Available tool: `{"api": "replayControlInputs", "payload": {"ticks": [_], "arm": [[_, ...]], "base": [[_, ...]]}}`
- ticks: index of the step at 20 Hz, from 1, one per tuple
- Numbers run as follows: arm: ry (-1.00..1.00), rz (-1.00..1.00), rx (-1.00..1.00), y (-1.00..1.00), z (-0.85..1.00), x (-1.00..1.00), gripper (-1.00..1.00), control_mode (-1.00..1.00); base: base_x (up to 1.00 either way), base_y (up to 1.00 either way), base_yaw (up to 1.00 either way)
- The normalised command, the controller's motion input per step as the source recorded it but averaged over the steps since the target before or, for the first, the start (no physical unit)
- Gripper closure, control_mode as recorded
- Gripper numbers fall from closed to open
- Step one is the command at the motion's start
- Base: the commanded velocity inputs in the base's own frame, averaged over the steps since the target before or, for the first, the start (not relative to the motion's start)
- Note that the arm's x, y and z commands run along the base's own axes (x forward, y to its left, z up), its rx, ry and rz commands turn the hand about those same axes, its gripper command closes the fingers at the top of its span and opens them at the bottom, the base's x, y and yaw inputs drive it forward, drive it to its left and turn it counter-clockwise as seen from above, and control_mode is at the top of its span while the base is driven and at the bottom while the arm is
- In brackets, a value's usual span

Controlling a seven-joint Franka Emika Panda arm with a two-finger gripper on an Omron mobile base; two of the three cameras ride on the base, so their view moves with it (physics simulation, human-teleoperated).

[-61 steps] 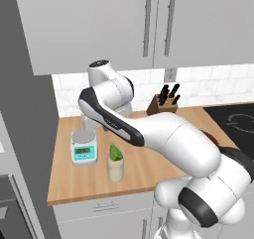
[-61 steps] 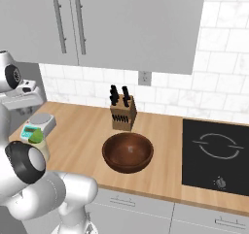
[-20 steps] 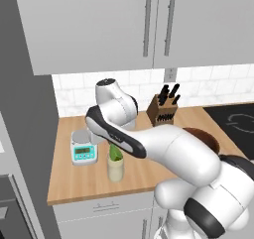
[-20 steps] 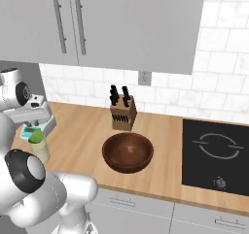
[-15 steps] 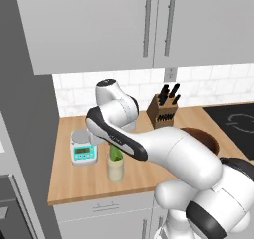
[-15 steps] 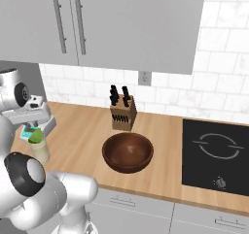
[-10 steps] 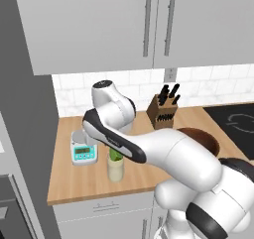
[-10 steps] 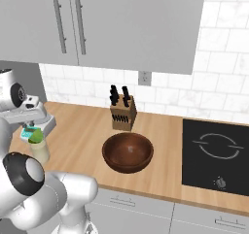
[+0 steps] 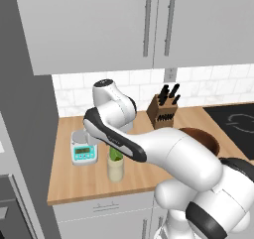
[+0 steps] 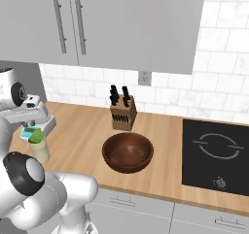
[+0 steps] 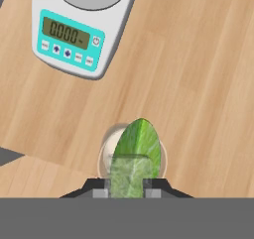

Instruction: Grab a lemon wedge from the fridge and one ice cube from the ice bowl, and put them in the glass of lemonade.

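Note:
The lemon wedge (image 11: 138,144) is a yellowish-green pointed piece, and my gripper (image 11: 128,181) is shut on the clear ice cube. The wedge already stands in the glass of lemonade (image 11: 105,144), a pale cream tumbler near the counter's front left. From the base views the lemon wedge (image 9: 115,154) (image 10: 35,136) pokes up at the rim of the glass (image 9: 115,169) (image 10: 40,153). Whether it touches the drink I cannot tell. The dark brown ice bowl (image 10: 128,152) (image 9: 208,140) stands to the right of the glass. The fridge's grey side (image 9: 22,114) rises at the far left.
A teal-and-white kitchen scale (image 11: 79,29) (image 9: 83,151) sits just behind and left of the glass. A knife block (image 10: 122,114) (image 9: 162,109) stands by the tiled wall. A black hob (image 10: 216,153) fills the counter's right end. Grey wall cupboards (image 10: 112,24) hang overhead.
The arm has leaned down and a little to the right, bringing the ice cube lower over the mouth of the glass. Bowl, scale and knife block have not moved.

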Motion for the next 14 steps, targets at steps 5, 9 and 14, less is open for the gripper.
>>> {"api": "replayControlInputs", "payload": {"ticks": [5, 9, 14], "arm": [[0.01, 0.0, 0.0, 0.0, 0.0, 0.12, 1.0, -1.0], [0.0, 0.0, 0.0, -0.01, -0.06, 0.0, 1.0, -1.0], [0.0, 0.0, 0.0, 0.0, 0.0, 0.0, -1.0, -1.0]], "base": [[0.0, 0.0, 0.0], [0.0, 0.0, 0.0], [0.0, 0.0, 0.0]]}}
